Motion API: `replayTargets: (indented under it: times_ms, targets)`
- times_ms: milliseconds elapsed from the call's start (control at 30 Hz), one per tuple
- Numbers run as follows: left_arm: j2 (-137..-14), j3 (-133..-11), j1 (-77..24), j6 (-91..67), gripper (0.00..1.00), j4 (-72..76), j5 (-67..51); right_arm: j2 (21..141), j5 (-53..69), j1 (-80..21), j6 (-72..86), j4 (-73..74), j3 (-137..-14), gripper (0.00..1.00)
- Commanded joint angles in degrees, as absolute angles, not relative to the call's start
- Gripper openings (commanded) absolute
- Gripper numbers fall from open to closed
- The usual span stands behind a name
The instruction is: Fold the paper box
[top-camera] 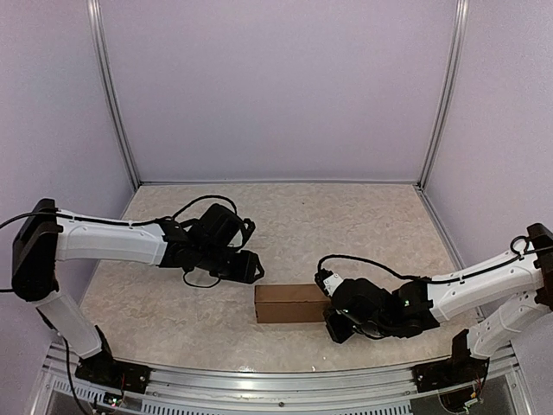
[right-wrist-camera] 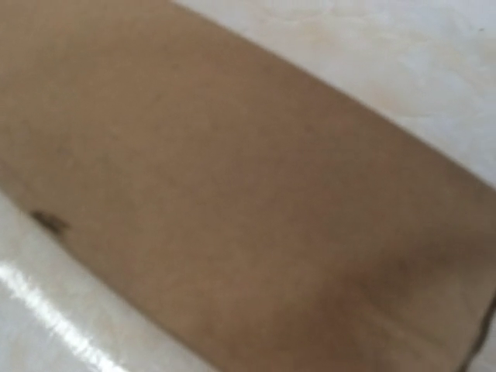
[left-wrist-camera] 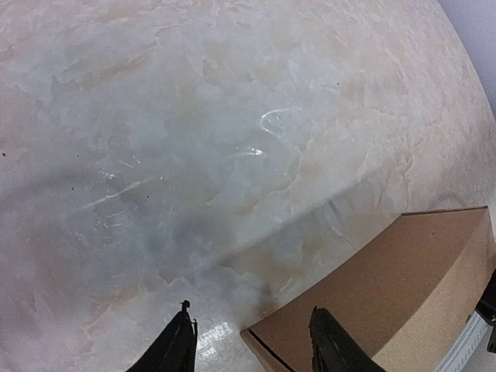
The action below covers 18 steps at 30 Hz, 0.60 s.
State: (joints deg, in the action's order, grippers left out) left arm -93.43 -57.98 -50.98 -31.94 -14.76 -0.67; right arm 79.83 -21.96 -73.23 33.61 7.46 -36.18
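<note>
The box (top-camera: 291, 303) lies in the near middle of the desk (top-camera: 346, 216), between the two pincers; it is a closed, slim brown carton, plain on every face that shows. The right pincer (top-camera: 331, 322) is at the box's right end, low over the desk; its fingers are pressed together, and whether they touch the cardboard cannot be told. In the right wrist view the box (right-wrist-camera: 232, 194) fills nearly the whole picture, blurred, with a strip of desk (right-wrist-camera: 403, 46) past it. The left pincer (top-camera: 253, 268) hangs just beyond the box's far left corner; its fingers (left-wrist-camera: 177, 345) are spread with nothing gripped. In its wrist view a corner of the box (left-wrist-camera: 387, 287) shows between and below them, and one finger overlaps the cardboard.

The box lies flat, its long axis running left to right, about parallel to the near edge; one short end faces the left arm's side, the other the right pincer.

Around it all stand pale lilac walls (top-camera: 276, 86) with metal posts (top-camera: 112, 95) in the back corners; the desk is marbled beige and glossy, showing streaks of glare in the left wrist view, and a metal rail (top-camera: 276, 380) runs along its near edge.
</note>
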Motion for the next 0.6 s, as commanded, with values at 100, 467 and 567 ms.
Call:
replayTargets:
  times_ms: [100, 467, 567]
  targets:
    - [-96.44, -60.69, -53.78, -31.31, 0.31, -15.27, -4.99, 79.87, -24.60, -71.13, 34.02, 4.40, -35.66, 0.00]
    - [-95.87, -58.77, -57.59, -34.82, 0.06, -14.37, -5.53, 83.99, -14.50, -63.47, 29.34, -7.79, -35.12, 0.00]
    - [-94.71, -57.58, -58.97, -36.23, 0.03, -13.56, -4.63, 86.75, -9.91, -61.14, 27.28, -11.49, -36.53, 0.00]
